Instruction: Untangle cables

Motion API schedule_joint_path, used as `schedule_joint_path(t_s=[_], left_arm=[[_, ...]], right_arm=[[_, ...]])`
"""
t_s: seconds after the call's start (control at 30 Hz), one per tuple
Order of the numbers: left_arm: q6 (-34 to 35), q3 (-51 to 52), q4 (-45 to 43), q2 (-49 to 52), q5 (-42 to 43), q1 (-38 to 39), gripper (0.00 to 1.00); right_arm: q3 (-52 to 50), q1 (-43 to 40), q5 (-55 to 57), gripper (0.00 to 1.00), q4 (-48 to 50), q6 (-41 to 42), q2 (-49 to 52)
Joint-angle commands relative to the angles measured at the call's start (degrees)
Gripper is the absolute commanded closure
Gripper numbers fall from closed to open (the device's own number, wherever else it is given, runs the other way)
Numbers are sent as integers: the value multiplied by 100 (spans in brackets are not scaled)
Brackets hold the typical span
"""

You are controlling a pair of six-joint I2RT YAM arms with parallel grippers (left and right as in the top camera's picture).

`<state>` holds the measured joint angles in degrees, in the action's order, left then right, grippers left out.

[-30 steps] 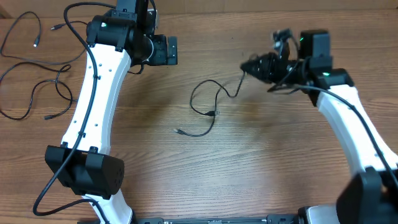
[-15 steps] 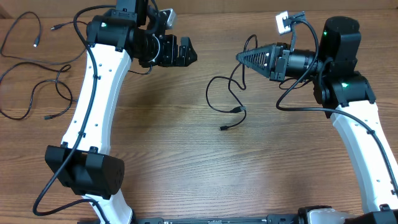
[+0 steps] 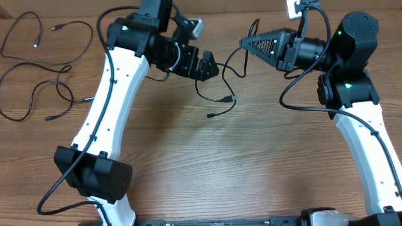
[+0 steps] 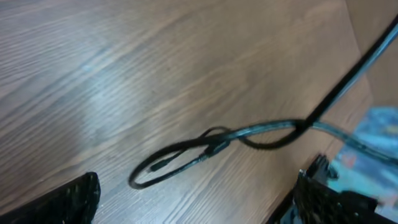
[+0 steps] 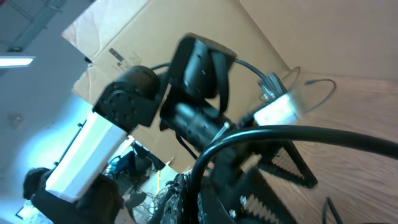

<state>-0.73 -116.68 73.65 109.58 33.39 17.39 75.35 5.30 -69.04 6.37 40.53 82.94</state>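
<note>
Both grippers moved over the last second. The left gripper [image 3: 210, 64] swung right toward the middle of the brown wood-grain worktop [image 3: 264, 169]. The right gripper [image 3: 246, 43] went up-frame and turned to point left at it. The thin black cable with small plug tips [image 3: 221, 94] came along, and its plug ends shifted right and up-frame from where they lay.

We saw the right gripper pinched fully together on the upper part of that cable. From its tip the cable dropped in a loop between the two grippers, and both plug ends sat close together below the left gripper. We could not tell whether the lower part touched the worktop.

The left gripper stood wide and held nothing, just beside the loop; we could not tell whether it touched it. In the left wrist view the cable [image 4: 211, 142] was sharp. It crossed over itself once and ran across the gap between the spread fingers [image 4: 71, 199].

The loose thin black cables [image 3: 38, 66] lay spread at the far left of the worktop, well apart from both grippers, same as before.

In the right wrist view we noted the toothed fingers [image 5: 273, 199] and the held black cable arching in front. The white left arm [image 5: 93, 146] and a brown cardboard box [image 5: 186, 37] were behind.
</note>
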Motion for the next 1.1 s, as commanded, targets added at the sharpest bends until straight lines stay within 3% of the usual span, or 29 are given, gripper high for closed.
schedule_joint_path(t_s=[0.0,0.2,0.4,0.6,0.67,0.8,0.97,1.07], left_arm=[[-922,24,118,144,7,94,0],[-997,24,-59,533,-750,122,0],[-787,24,-680,1185,-975,118,8],[330,24,-586,1729,-3193,28,11],[466,24,-431,1832,-3558,-22,12],[688,13,-203,1840,-3698,-208,17],[872,-289,26,1661,-3617,-380,7],[841,-654,76,1419,-3150,-420,1]], right_arm=[[116,26,-55,96,424,745,-33],[116,26,-103,96,1047,1550,-33],[118,26,-184,96,1432,2277,-33],[118,-72,-184,96,1462,2400,-33],[118,-153,-179,96,1462,2400,-33],[118,-363,-177,96,1593,2398,-33],[118,-562,-153,96,1749,2393,-33],[118,-570,-138,96,1740,2350,-33]])
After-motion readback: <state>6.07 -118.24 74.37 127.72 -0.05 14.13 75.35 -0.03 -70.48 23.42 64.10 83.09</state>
